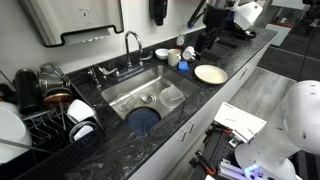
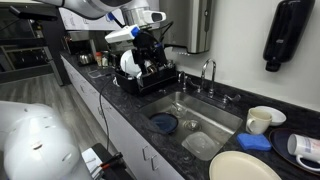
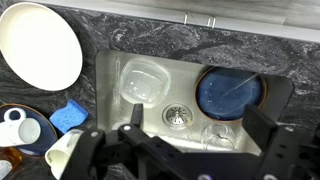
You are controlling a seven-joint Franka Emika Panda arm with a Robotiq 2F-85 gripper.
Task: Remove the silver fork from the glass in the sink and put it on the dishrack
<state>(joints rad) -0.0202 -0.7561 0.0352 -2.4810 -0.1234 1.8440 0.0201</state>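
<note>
Wrist view looks straight down into the sink (image 3: 185,70), which neither exterior view does. From here the round drain (image 3: 177,113) sits mid-basin. The glass (image 3: 143,80) lies at 10 o'clock from it and the round dark-blue dish (image 3: 230,92) at 2 o'clock, the two well apart. A white plate (image 3: 35,45) and a blue sponge (image 3: 68,115) lie on the counter at 9 to 10 o'clock of the basin. Only the exterior views take in the dishrack (image 1: 45,125), a black wire rack loaded with dishes on the black marbled counter (image 1: 215,95) beside the sink's far end from the plate, and the curved chrome faucet (image 1: 130,45) behind the basin. In an exterior view a black dispenser (image 2: 290,35) hangs on the wall at 2 o'clock. The glass is clear and colourless with rounded corners, a little smaller than the blue dish, and rests on the steel floor of the sink. The silver fork is too small to pick out; a thin pale streak (image 3: 235,85) crosses the blue dish, and whether it is the fork or a glint I cannot tell. The gripper (image 3: 185,150) hangs high above the basin with its dark fingers (image 3: 100,150) spread wide, released, grasping and touching nothing. In an exterior view it shows as a black shape (image 2: 148,62) in front of the rack.
</note>
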